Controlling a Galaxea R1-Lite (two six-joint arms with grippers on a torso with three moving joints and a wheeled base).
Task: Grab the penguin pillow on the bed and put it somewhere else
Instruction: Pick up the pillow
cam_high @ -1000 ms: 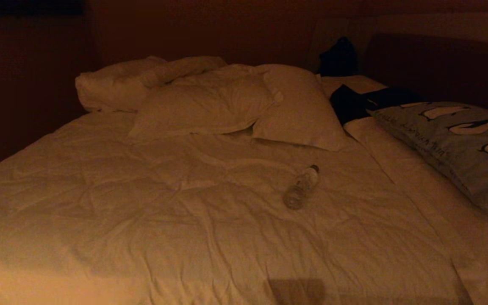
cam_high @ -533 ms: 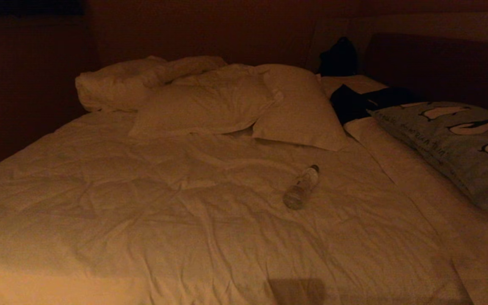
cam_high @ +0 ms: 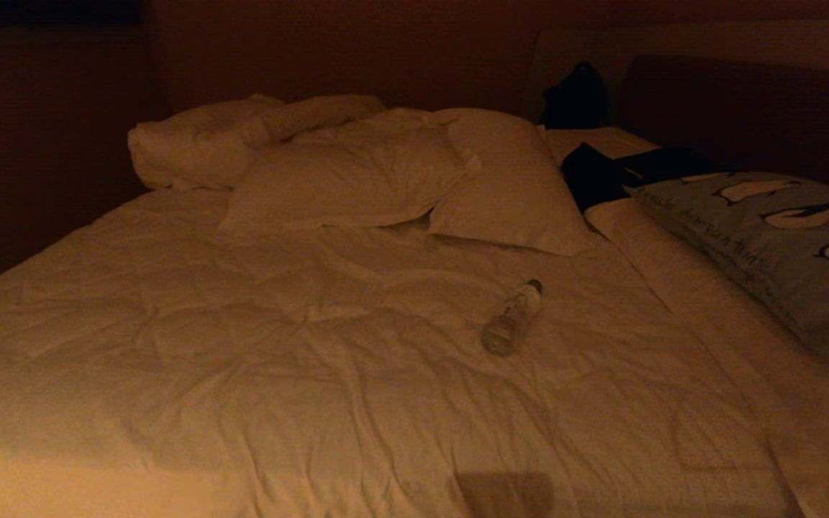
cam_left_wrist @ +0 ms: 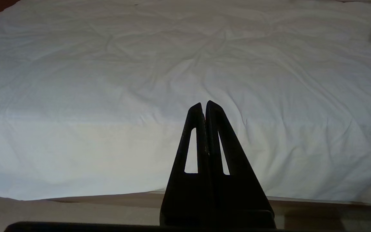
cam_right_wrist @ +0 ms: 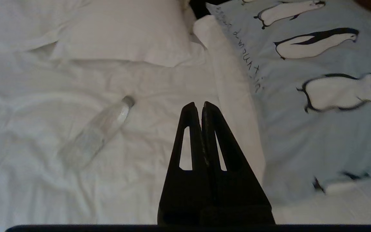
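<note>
I am seeing my left gripper [cam_left_wrist: 204, 104] pressed closed over the wide bed with wrinkled white duvet [cam_high: 242, 360]. At centre, a clear plastic bottle [cam_high: 512, 319] is lying. My right gripper [cam_right_wrist: 198, 105] is also closed, empty. At right edge, the soft grey-blue penguin pillow [cam_high: 774, 244] is resting; I am judging it light and floppy, best pinched by its near flanged border.

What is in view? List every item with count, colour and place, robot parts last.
bed: one, white wrinkled duvet, fills the view.
plain pillows: about three, white, rumpled at the head end.
penguin pillow: one, grey-blue with black-and-white penguins, bed's right side.
water bottle: one, clear, lying mid-bed.
dark cloth: black, between the plain pillows and the penguin pillow.
left gripper: black, jaws shut, by the near bed edge.
right gripper: black, jaws shut, above the duvet beside the penguin pillow.
</note>
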